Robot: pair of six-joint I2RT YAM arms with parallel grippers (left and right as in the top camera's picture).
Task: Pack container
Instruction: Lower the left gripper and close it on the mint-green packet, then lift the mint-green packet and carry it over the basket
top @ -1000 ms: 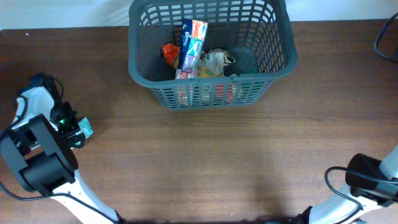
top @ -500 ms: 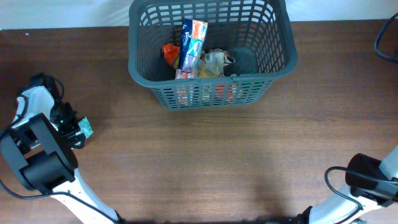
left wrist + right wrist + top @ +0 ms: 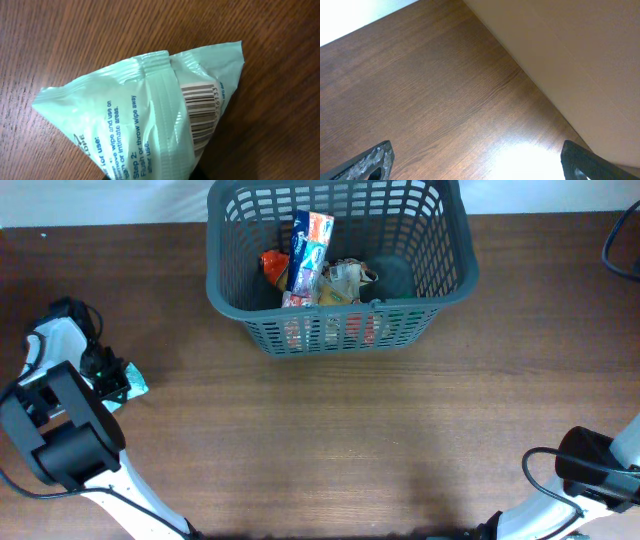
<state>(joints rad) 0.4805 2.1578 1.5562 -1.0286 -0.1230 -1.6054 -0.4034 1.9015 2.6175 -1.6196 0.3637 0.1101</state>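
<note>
The container is a dark grey slotted basket at the table's far middle. Inside it lie a blue and red box, an orange item and a crumpled wrapper. At the table's left edge my left gripper is shut on a pale green wipe packet. In the left wrist view the wipe packet fills the picture, pinched at its lower end, barcode up, and hides the jaws. My right gripper is open over bare wood, nothing between its fingers.
The right arm's base sits at the table's near right corner. A pale wall panel borders the table beside the right gripper. Brown wood lies between the basket and the near edge.
My left gripper has closed on the wipe packet, which has bunched up and shifted slightly. The right arm and the basket have not moved.
</note>
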